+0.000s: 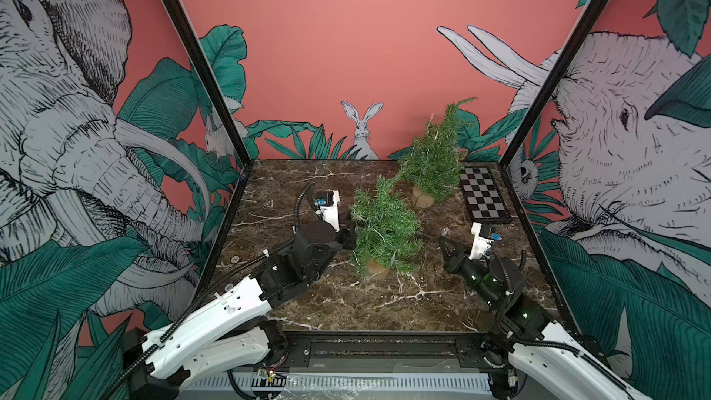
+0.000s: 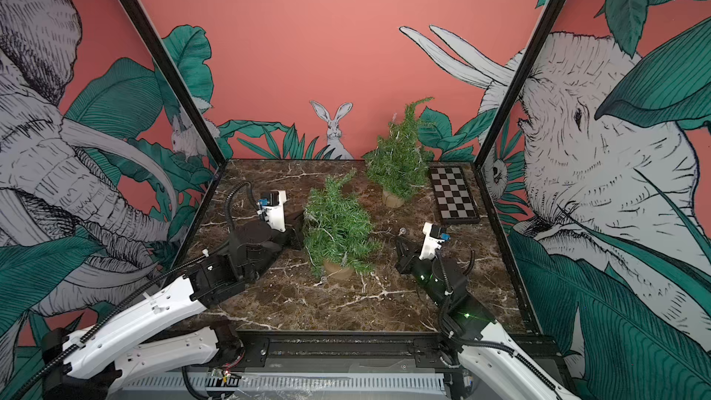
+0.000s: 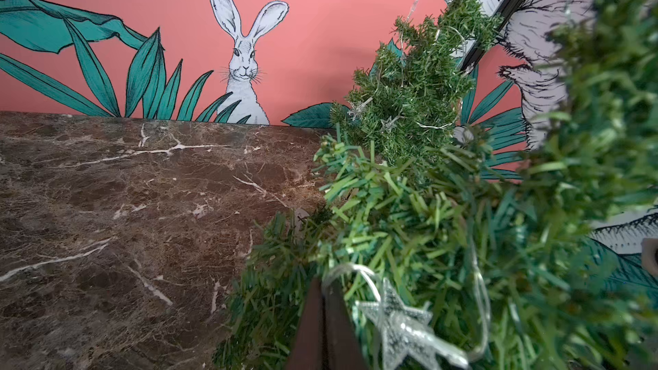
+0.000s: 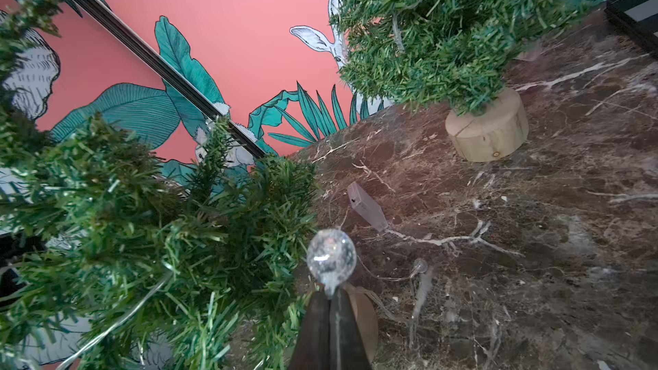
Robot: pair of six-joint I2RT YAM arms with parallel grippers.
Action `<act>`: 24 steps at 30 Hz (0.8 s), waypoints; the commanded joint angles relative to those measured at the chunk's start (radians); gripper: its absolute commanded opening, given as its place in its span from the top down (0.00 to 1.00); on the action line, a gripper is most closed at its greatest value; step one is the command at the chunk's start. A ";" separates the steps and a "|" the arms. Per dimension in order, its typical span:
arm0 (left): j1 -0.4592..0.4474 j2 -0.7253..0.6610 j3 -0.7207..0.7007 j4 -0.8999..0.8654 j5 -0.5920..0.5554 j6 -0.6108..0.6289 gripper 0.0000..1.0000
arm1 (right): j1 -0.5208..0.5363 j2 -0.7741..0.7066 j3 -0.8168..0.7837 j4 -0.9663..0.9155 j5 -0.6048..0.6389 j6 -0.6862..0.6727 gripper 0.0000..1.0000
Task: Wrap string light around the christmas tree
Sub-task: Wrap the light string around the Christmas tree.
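String light [image 3: 402,329] threaded through christmas tree [image 1: 384,232] at table [image 1: 346,302] centre. Its globe bulb [image 4: 331,256] at tips of my right claw [image 4: 331,295], pinched on wire, right of tree. My left claw [image 3: 322,300] pinches wire loop at tree's left side.

Near tree [image 1: 384,228]: a small green artificial Christmas tree on a round pale wooden base [image 1: 377,269], standing at mid-bench. Far tree [image 1: 434,163]: same type, standing behind it near the back wall, with thin wire and small stars in its branches. String light [image 4: 117,322]: a thin clear wire threaded through the near tree's branches, carrying a silver glitter star [image 3: 402,325] and a clear globe bulb [image 4: 331,256]. The closed right tool [image 4: 330,291] pinches the wire just below the bulb. The closed left tool [image 3: 322,284] pinches a wire loop beside the star.
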 commanded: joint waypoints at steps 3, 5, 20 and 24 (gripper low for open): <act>0.004 -0.005 0.028 -0.007 0.000 0.003 1.00 | 0.007 0.116 0.023 -0.039 0.119 -0.042 1.00; 0.004 -0.003 0.029 -0.004 0.008 0.002 1.00 | 0.007 0.200 0.034 0.016 0.124 -0.051 1.00; 0.004 0.014 0.038 0.003 0.041 -0.003 1.00 | 0.016 0.448 0.102 -0.073 0.228 -0.044 1.00; 0.005 0.021 0.042 -0.001 0.047 -0.005 1.00 | 0.017 0.543 0.151 0.047 0.199 -0.036 1.00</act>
